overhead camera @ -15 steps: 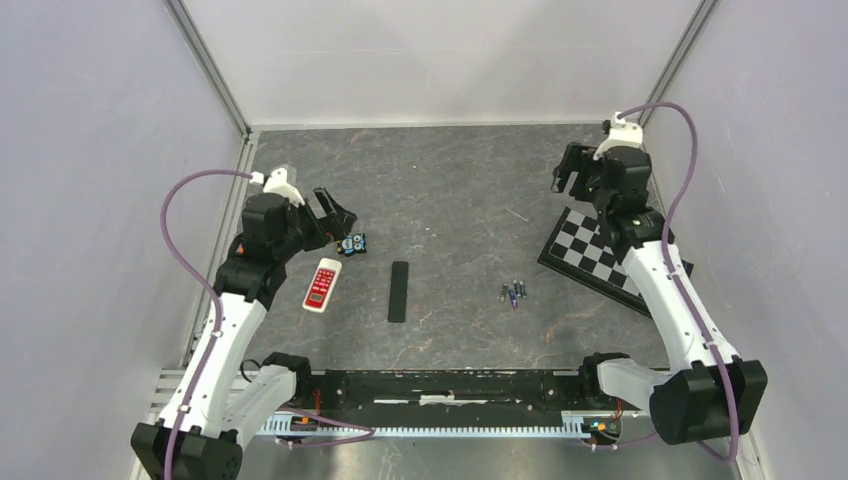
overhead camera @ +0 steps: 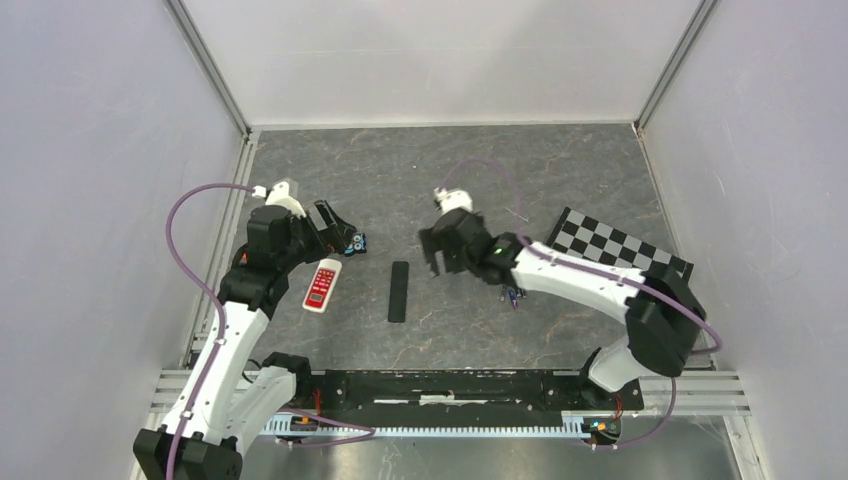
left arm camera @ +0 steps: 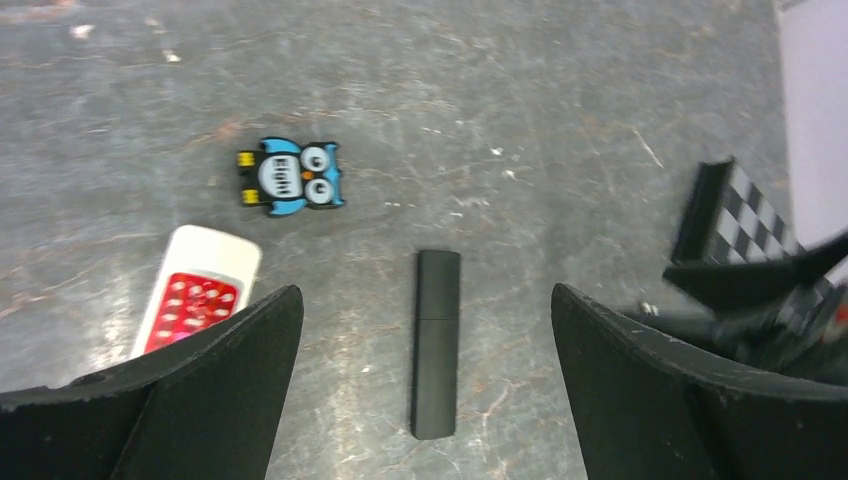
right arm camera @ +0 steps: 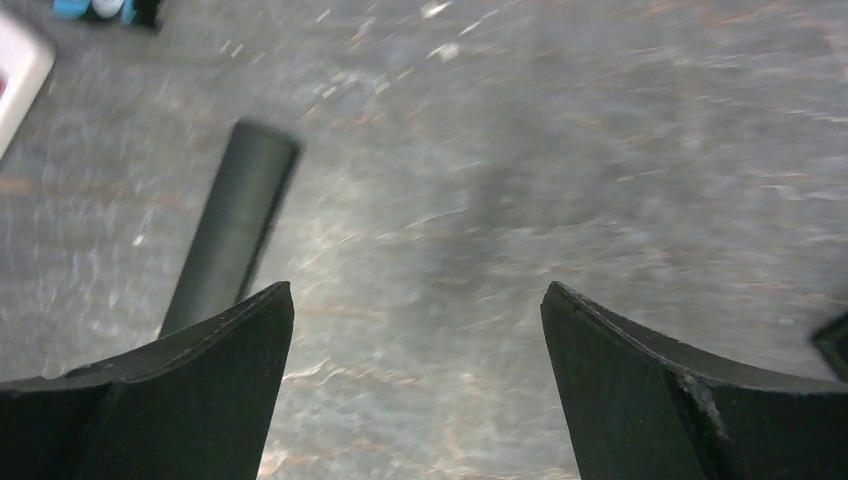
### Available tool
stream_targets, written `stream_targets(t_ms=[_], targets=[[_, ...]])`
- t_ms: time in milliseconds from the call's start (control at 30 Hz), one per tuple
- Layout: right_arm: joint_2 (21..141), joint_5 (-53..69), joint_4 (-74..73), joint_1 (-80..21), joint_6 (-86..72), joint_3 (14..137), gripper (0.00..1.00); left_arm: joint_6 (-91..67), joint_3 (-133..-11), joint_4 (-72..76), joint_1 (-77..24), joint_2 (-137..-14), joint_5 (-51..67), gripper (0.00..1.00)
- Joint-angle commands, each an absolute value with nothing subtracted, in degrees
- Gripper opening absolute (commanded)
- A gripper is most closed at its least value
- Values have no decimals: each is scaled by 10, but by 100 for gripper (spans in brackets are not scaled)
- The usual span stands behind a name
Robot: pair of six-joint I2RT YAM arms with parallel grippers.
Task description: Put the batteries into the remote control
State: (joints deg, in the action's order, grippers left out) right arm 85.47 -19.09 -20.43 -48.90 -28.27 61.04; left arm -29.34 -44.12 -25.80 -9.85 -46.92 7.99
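A slim black remote control (overhead camera: pixel 399 291) lies flat mid-table, also seen in the left wrist view (left arm camera: pixel 436 343) and, blurred, in the right wrist view (right arm camera: pixel 232 230). A white remote with a red keypad (overhead camera: pixel 322 285) lies to its left. The batteries (overhead camera: pixel 514 296) lie right of the black remote, partly under my right forearm. My left gripper (overhead camera: pixel 335 222) hovers open behind the white remote, its jaws (left arm camera: pixel 425 292) wide and empty. My right gripper (overhead camera: pixel 437 255) stands open just right of the black remote's far end, nothing between its fingers (right arm camera: pixel 417 287).
A small blue owl toy (overhead camera: pixel 352 243) sits by the left gripper, behind the white remote (left arm camera: pixel 196 303). A black-and-white checkerboard (overhead camera: pixel 610 250) lies at the right. White walls close in the table on three sides.
My right arm has swung from the far right corner over the checkerboard to the middle of the table, beside the black remote. The left gripper has shifted only slightly.
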Motion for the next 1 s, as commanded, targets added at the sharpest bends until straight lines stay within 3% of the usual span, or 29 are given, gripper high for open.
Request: stream_targets(t_ms=[0, 200, 667, 833, 967], targets=[[907, -238, -201, -577, -327, 657, 98, -311, -472, -300, -98, -467, -41, 100], [1024, -243, -205, -653, -334, 737, 98, -339, -465, -330, -98, -475, -102, 100], [1158, -280, -236, -667, -377, 823, 95, -343, -458, -359, -98, -470, -127, 100], [1243, -307, -348, -667, -441, 938, 91, -353, -440, -343, -98, -434, -124, 100], [1247, -329, -394, -659, -494, 934, 80, -349, -418, -311, -98, -402, -97, 100]])
